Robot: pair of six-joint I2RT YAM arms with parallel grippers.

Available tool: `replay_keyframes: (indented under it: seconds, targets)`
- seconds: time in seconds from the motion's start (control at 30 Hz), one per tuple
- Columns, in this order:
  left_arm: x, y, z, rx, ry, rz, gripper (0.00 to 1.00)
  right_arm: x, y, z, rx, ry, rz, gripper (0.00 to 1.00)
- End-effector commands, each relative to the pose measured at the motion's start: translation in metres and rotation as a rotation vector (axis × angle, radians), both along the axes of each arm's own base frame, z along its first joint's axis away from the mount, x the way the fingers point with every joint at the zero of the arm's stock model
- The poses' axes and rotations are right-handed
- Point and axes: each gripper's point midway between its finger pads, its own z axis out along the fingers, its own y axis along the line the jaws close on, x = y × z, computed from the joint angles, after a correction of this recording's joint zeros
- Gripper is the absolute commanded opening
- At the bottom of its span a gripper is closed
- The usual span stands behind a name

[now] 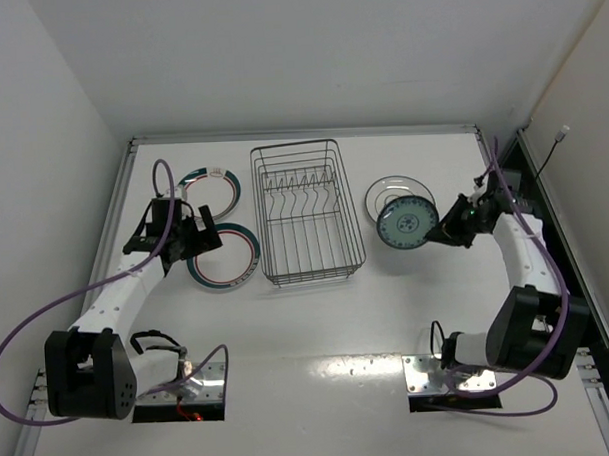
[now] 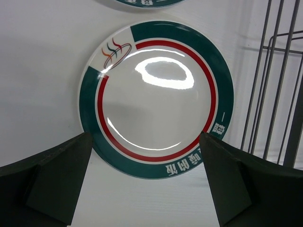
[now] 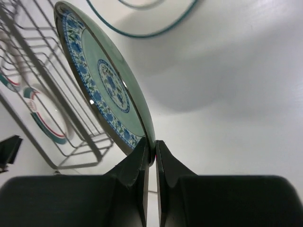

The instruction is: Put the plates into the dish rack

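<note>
Ceramic by the look: stiff, slick, chippable, so take rims. The right gripper [image 3: 152, 146] pinches the teal plate [image 3: 104, 85] at its rim, tilted up right of the dish rack [image 1: 311, 279]. The left gripper [image 2: 146, 138] gapes wide above a flat banded plate [image 2: 156, 99].

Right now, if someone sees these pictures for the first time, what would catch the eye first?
First, the teal plate, pinched by its rim in the right fingers and held tilted just right of the rack. Next, the left fingers, spread open over a banded plate lying flat left of the rack, which holds no plate yet.
</note>
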Motion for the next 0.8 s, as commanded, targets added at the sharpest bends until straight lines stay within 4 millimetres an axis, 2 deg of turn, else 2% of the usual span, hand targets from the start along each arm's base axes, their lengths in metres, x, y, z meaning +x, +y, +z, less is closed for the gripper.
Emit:
replay_keyframes:
  seconds: [0.0, 0.07, 0.2, 0.23, 0.3, 0.33, 0.37, 0.43, 0.5, 0.53, 0.57, 0.67, 0.7, 0.73, 0.77]
  targets:
    - [0.004, -0.006, 0.004, 0.006, -0.025, -0.03, 0.94, 0.039, -0.003, 0.043, 0.016, -0.143, -0.014, 0.0]
    - [0.004, -0.009, 0.004, 0.006, -0.025, -0.04, 0.94, 0.053, -0.003, 0.061, 0.02, -0.189, -0.029, 0.0]
    - [0.004, -0.007, 0.004, 0.012, -0.025, -0.033, 0.94, 0.082, 0.01, 0.086, 0.001, -0.273, -0.034, 0.0]
    - [0.004, -0.007, 0.004, 0.012, -0.025, -0.033, 0.94, 0.09, 0.024, 0.092, -0.011, -0.301, -0.006, 0.0]
    - [0.004, -0.007, 0.004, 0.012, -0.025, -0.033, 0.94, 0.103, 0.029, 0.11, -0.075, -0.35, -0.026, 0.0]
    - [0.004, -0.007, 0.004, 0.012, -0.025, -0.033, 0.94, 0.109, 0.045, 0.122, -0.089, -0.378, -0.004, 0.0]
    - [0.004, -0.005, 0.004, 0.019, -0.026, -0.027, 0.94, 0.114, 0.044, 0.124, -0.152, -0.381, -0.032, 0.0]
    - [0.004, -0.005, 0.004, 0.019, -0.026, -0.027, 0.94, 0.125, 0.053, 0.132, -0.233, -0.393, -0.024, 0.0]
    - [0.004, -0.005, 0.004, 0.019, -0.026, -0.027, 0.94, 0.13, 0.068, 0.13, -0.35, -0.396, -0.003, 0.0]
    - [0.004, -0.008, 0.004, 0.019, -0.026, -0.036, 0.94, 0.135, 0.073, 0.134, -0.371, -0.41, -0.006, 0.0]
    - [0.004, -0.007, 0.004, 0.026, -0.026, -0.03, 0.94, 0.139, 0.081, 0.125, -0.413, -0.396, 0.018, 0.0]
    - [0.004, -0.007, 0.004, 0.026, -0.026, -0.03, 0.94, 0.152, 0.094, 0.126, -0.491, -0.418, 0.032, 0.0]
    - [0.004, -0.007, 0.004, 0.026, -0.026, -0.03, 0.94, 0.16, 0.098, 0.115, -0.517, -0.399, 0.033, 0.0]
    - [0.004, -0.007, 0.004, 0.026, -0.026, -0.03, 0.94, 0.166, 0.101, 0.12, -0.546, -0.408, 0.048, 0.0]
    - [0.004, -0.007, 0.004, 0.026, -0.026, -0.03, 0.94, 0.167, 0.104, 0.115, -0.586, -0.382, 0.051, 0.0]
